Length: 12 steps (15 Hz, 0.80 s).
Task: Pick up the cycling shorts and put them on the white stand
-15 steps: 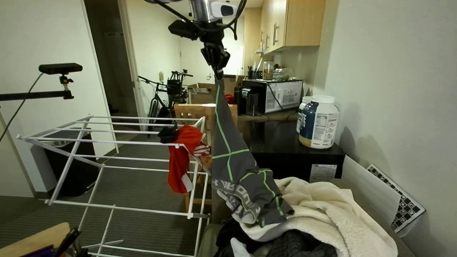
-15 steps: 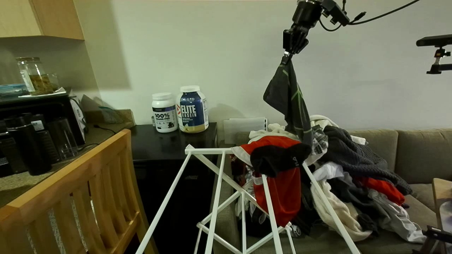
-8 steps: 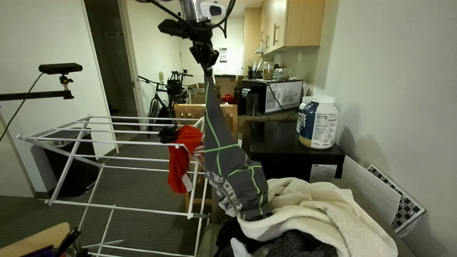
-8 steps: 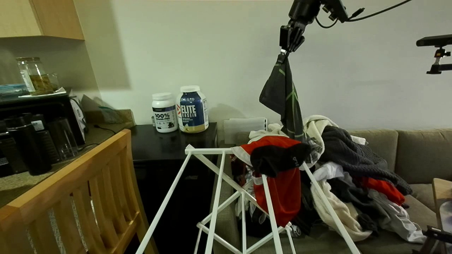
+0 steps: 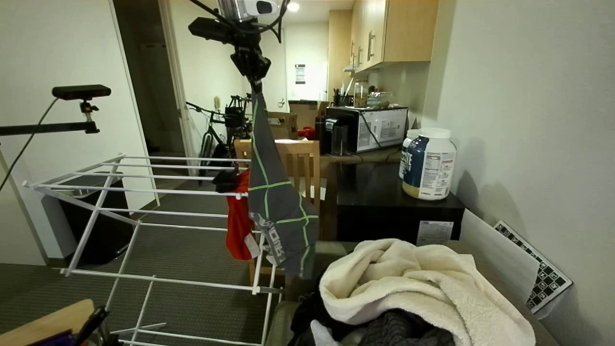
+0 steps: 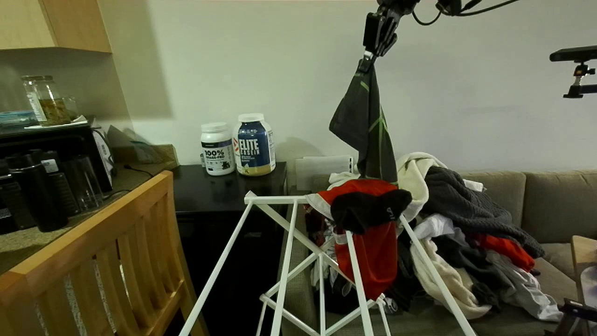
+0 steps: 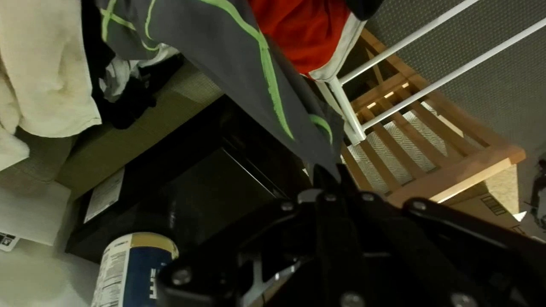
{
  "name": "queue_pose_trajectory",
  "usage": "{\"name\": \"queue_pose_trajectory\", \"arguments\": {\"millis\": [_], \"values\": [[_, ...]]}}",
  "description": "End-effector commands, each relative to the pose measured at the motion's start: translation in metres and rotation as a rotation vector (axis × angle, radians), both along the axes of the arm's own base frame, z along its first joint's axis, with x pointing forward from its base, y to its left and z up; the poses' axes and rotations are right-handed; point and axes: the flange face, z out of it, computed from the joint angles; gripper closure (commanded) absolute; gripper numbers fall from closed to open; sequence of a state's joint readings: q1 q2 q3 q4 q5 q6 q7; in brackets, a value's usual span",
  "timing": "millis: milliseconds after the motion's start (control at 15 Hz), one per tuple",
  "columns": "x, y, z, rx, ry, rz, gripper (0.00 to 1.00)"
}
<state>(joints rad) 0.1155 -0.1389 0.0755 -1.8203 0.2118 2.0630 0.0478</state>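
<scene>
The grey-brown sofa (image 6: 578, 200) bears a rumpled heap of clothes (image 6: 466, 254), a cream blanket (image 5: 423, 283) bunched among them. On the black cabinet (image 6: 224, 196) stand a white tub (image 6: 217, 149) and a blue-labelled tub (image 6: 254, 144), both lidded (side by side). A red garment (image 6: 378, 261) and a smaller black cloth (image 6: 368, 210) drape over a corner of the white drying rack (image 6: 275, 199).

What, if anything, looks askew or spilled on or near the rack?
The red garment hangs crooked, bunched at one end of the white stand rather than spread out, with a black item crowding it. I see no spill.
</scene>
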Motion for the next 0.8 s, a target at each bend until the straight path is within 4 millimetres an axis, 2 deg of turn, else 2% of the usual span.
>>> {"name": "queue_pose_trajectory", "arguments": {"millis": [0,400,733], "values": [[-0.024,0.028,0.022,0.015,-0.032,0.099,0.99],[-0.070,0.087,0.046,0.035,-0.060,0.236,0.99],[-0.128,0.137,0.058,0.073,-0.031,0.388,0.99]]}}
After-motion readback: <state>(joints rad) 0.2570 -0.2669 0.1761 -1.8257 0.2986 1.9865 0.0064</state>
